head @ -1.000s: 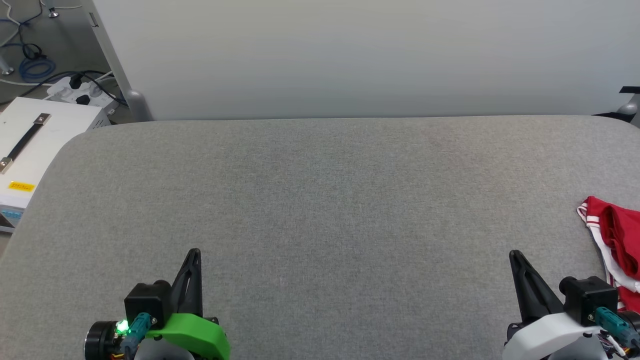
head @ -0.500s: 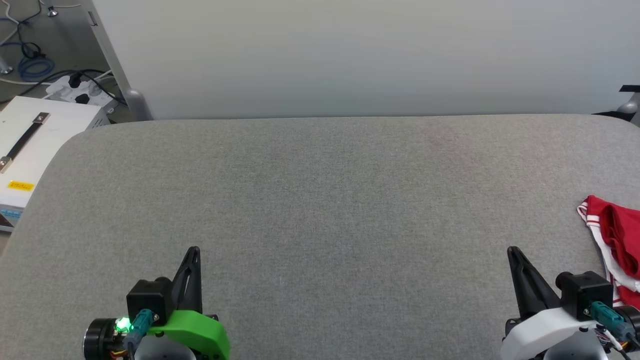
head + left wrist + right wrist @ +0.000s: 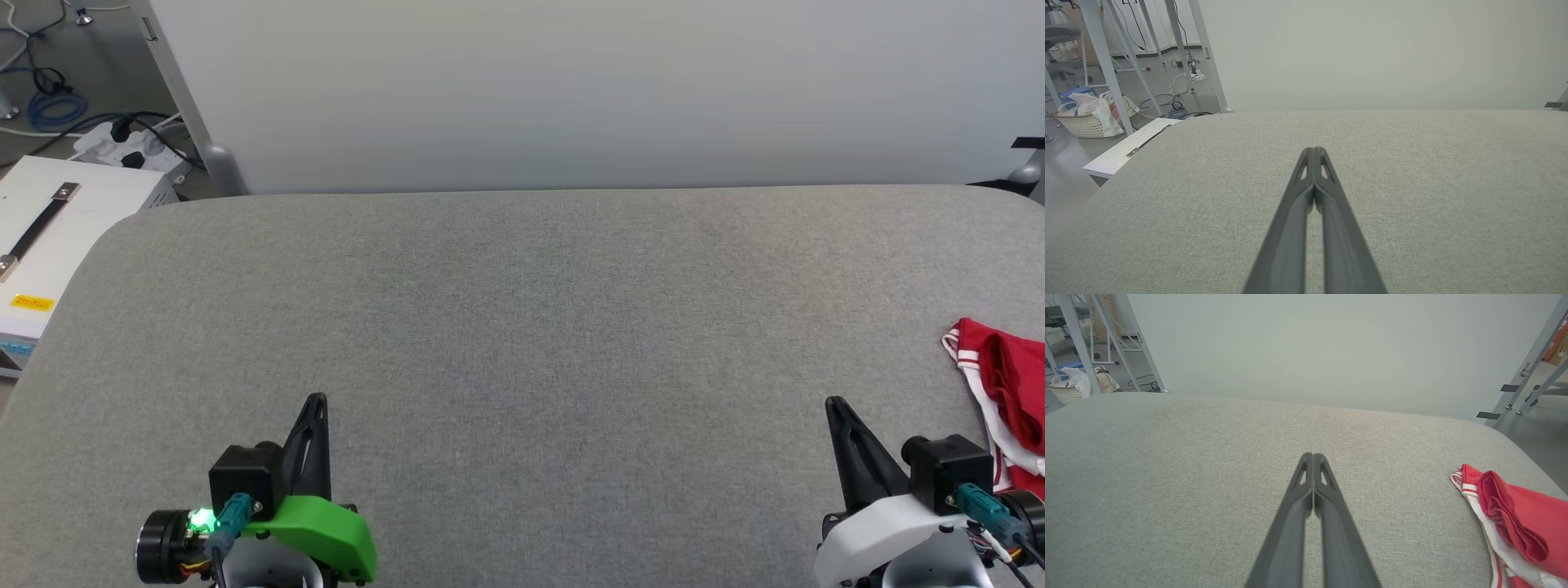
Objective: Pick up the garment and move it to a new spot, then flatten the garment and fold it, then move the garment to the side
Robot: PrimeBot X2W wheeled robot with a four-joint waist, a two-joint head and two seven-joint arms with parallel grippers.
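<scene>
The garment [image 3: 1008,392] is a red and white jersey, bunched up at the right edge of the grey padded table [image 3: 522,310], partly cut off by the frame. In the right wrist view the garment [image 3: 1515,514] lies to the right of my fingers, apart from them. My right gripper [image 3: 834,406] hovers near the table's front right, shut and holding nothing, a short way left of the garment. My left gripper [image 3: 317,402] is at the front left, shut and holding nothing. The wrist views show each pair of fingers pressed together at the left gripper [image 3: 1314,152] and right gripper [image 3: 1312,457].
A pale partition wall [image 3: 571,90] stands behind the table. A white case with a black handle [image 3: 41,237], a power strip and cables [image 3: 122,143] sit on the floor at the left. A basket [image 3: 1086,118] and metal frame legs stand further off.
Both grippers have crept slightly forward up the head view, and the whole picture has shifted a little. The garment has not moved.
</scene>
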